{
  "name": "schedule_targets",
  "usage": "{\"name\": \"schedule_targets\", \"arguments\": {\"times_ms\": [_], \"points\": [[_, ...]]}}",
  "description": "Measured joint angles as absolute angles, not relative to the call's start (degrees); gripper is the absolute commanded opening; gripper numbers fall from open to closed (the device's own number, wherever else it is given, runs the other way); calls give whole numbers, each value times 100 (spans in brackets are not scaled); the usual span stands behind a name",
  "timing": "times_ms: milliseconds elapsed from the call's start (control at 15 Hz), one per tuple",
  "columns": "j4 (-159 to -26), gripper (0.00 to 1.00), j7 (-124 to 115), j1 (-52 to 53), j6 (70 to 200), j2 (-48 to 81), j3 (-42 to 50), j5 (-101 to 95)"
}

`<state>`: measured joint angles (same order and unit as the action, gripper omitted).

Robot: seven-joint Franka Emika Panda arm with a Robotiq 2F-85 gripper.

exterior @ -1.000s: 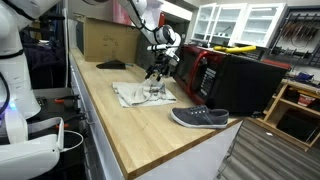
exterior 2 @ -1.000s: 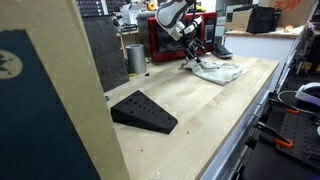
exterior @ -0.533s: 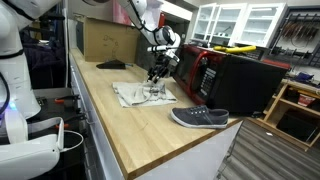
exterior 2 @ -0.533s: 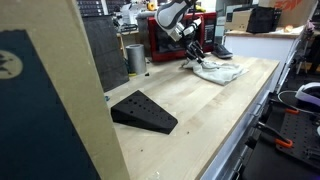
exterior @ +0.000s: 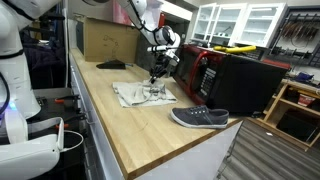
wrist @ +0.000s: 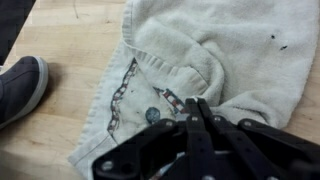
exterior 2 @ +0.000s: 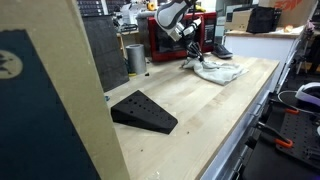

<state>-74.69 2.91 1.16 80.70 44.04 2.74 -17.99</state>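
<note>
The long pale wooden workbench (exterior: 130,125) runs from the upper left to the lower right in an exterior view. A red-and-black boxy appliance (exterior: 225,78) stands along its far edge, right of centre. A brown cardboard box (exterior: 105,40) sits at the top, left of centre, well apart from the work. At mid-frame lies the crumpled off-white cloth (exterior: 140,95), which also shows at the upper right in an exterior view (exterior 2: 218,71) and fills most of the wrist view (wrist: 220,50). A grey slip-on shoe (exterior: 200,118) lies near it towards the lower right, and shows at the left edge of the wrist view (wrist: 20,85). A black wedge-shaped block (exterior 2: 143,112) rests at centre, well apart from the cloth, and a grey metal cylinder (exterior 2: 136,58) stands behind it. Nothing lies between the arm and the cloth. A coloured printed design shows on the cloth. The black two-fingered gripper (exterior: 155,78) (wrist: 200,108) bears down on the cloth's far side, its fingertips drawn together and pinching a fold of fabric. A second ago those fingers stood wide apart over the same spot, and the arm has barely shifted.
</note>
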Motion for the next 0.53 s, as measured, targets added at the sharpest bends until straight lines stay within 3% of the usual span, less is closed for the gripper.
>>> {"name": "schedule_targets", "arguments": {"times_ms": [533], "points": [[-7292, 1, 291, -101, 8077, 4421, 401, -1799]]}}
